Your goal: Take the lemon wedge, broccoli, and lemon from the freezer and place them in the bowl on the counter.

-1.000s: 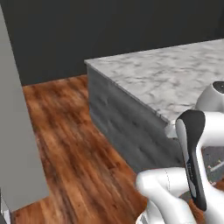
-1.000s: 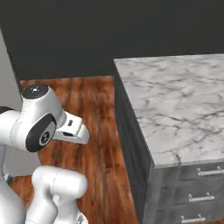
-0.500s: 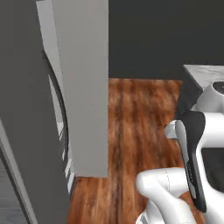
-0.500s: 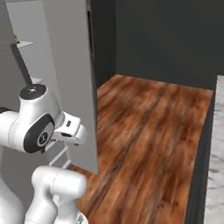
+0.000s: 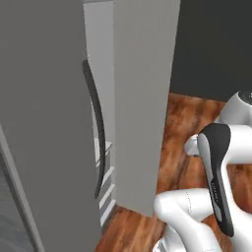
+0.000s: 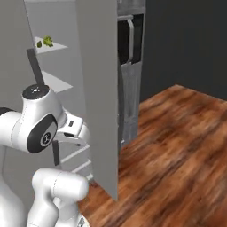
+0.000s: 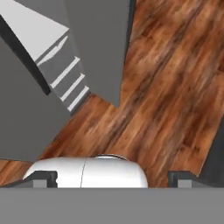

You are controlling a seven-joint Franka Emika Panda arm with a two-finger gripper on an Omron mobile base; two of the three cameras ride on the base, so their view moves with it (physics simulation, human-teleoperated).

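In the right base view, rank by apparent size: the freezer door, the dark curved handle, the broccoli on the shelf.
1. freezer door, though nearness to the camera enlarges it.
2. dark curved handle, partly hidden by the arm.
3. broccoli, far back on a shelf.

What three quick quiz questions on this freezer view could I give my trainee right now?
1. True or false: the freezer door stands open.
2. What green item lies on the upper inner shelf? A) broccoli B) lemon C) bowl
3. Fill in: the gripper fingers are ___ and hold nothing.

Key: 1 true; 2 A, the broccoli; 3 open.
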